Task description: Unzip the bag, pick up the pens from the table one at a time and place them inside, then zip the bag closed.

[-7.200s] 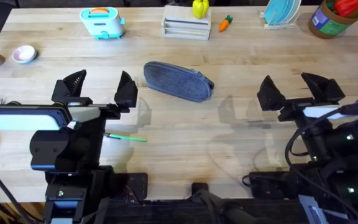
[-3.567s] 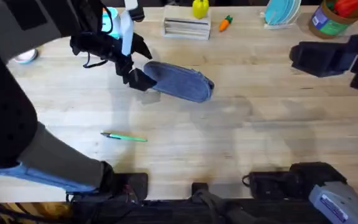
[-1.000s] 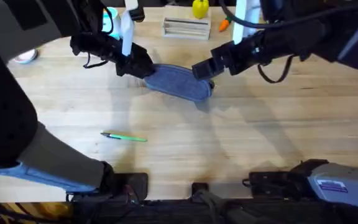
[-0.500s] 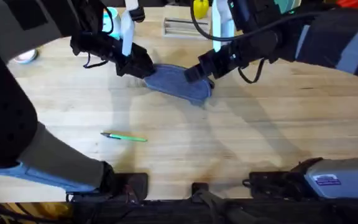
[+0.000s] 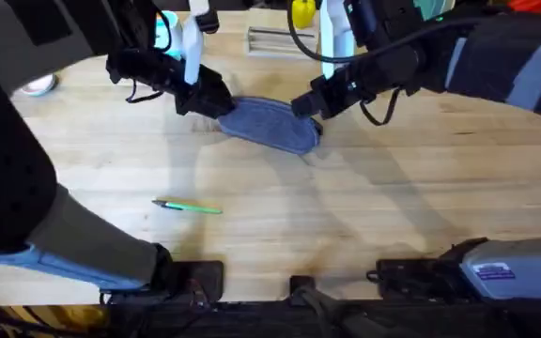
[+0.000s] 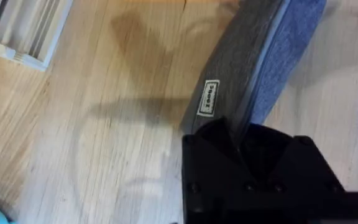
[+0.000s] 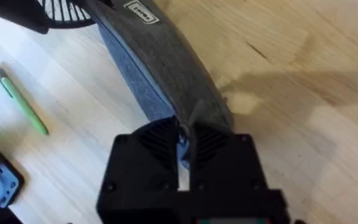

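Note:
The blue-grey bag (image 5: 270, 125) lies slanted on the pale wooden table (image 5: 393, 207), zip side up. My left gripper (image 5: 212, 101) is shut on the bag's left end; in the left wrist view its black fingers (image 6: 229, 140) pinch the fabric just past a small white label (image 6: 209, 98). At the bag's right end my right gripper (image 5: 306, 105) is closing, and the right wrist view shows a thin grey tab of the bag (image 7: 194, 117) between its fingers (image 7: 166, 146). One green pen (image 5: 188, 207) lies alone on the table nearer the bases, and the green pen (image 7: 20, 99) also shows beside the bag (image 7: 160, 56).
A white slatted rack (image 5: 280, 40) with a yellow object (image 5: 301, 12) on it stands at the back behind the bag. A small pink bowl (image 5: 36, 84) sits at the far left. The raised left arm looms large and dark over the lower left.
Over the last second my right gripper came in onto the bag's right end, then shifted slightly back to the right. The left gripper came down onto the bag's left end; the bag and pen stayed put.

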